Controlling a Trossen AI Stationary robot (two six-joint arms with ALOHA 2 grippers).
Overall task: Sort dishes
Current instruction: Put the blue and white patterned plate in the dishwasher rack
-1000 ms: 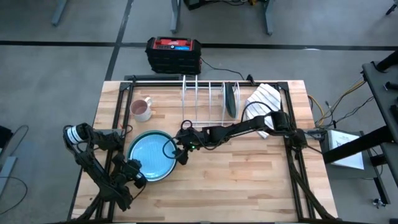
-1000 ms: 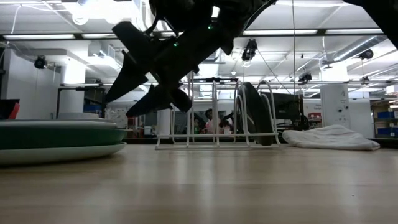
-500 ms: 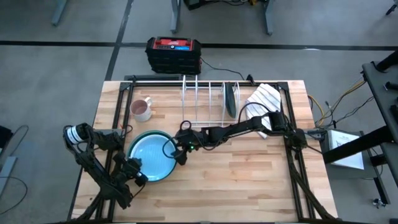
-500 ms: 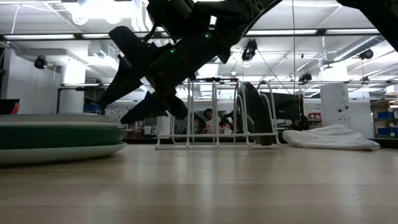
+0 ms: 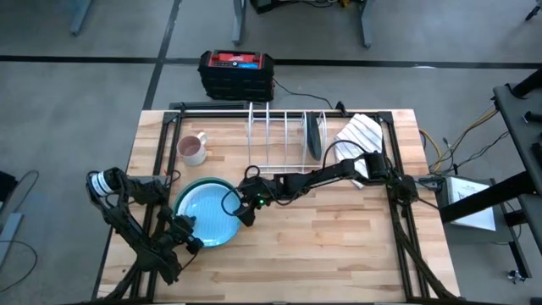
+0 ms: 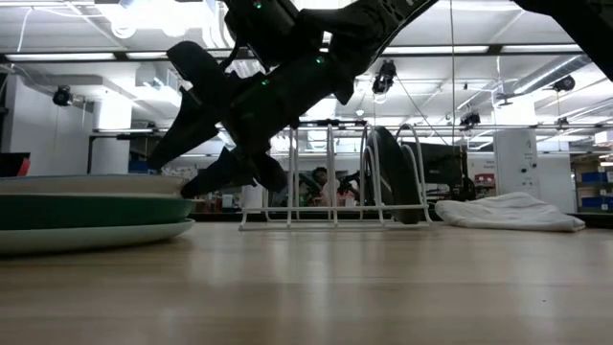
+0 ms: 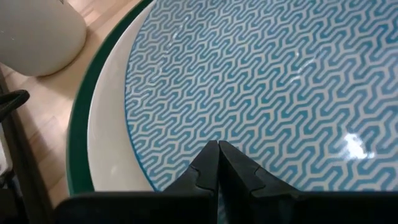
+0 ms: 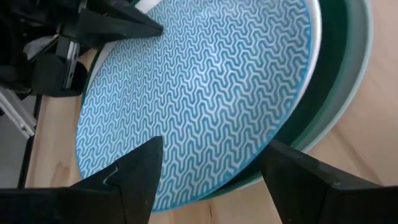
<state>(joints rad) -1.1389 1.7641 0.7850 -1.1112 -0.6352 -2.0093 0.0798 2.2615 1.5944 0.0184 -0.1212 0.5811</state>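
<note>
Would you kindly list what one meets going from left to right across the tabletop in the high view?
Left gripper, shut, at the plate stack's near-left edge → pink mug → blue patterned plate on the stack → right gripper, open over that plate's right rim → wire dish rack → dark plate standing in the rack → striped cloth.

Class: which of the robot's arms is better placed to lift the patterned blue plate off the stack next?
Probably the right. The right gripper is open, its fingers straddling the rim of the blue plate nearest the rack. The left gripper is shut at the opposite rim.
</note>
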